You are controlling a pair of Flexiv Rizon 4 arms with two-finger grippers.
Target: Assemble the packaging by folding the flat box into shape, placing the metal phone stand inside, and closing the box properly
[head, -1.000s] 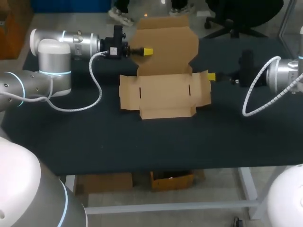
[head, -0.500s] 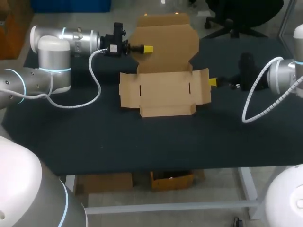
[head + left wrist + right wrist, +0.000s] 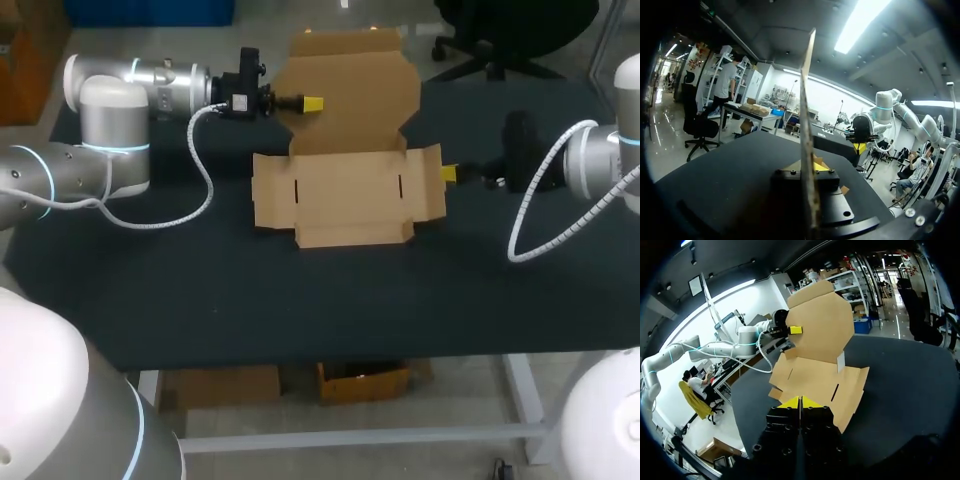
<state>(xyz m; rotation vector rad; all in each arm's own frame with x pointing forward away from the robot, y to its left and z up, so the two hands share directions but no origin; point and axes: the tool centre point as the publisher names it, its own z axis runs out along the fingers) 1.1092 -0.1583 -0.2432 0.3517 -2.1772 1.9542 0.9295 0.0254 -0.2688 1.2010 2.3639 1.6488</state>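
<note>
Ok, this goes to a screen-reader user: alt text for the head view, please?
An unfolded cardboard box lies on a dark table, its rear lid panel raised. The left gripper holds that panel's edge; the right gripper, shut, sits at the box's right flap.

The left arm [image 3: 110, 125], at the frame's left, and the right arm [image 3: 600, 160], at its right edge, are stout silver-grey tubes with thin light-blue rings at the joints. Each ends in a black wrist block [image 3: 240, 92] with a white cable [image 3: 203, 185] looping back to the arm, and slim black jaws with bright yellow tips [image 3: 313, 104]. The left block's black plate [image 3: 837, 207] shows small round screw heads.
</note>
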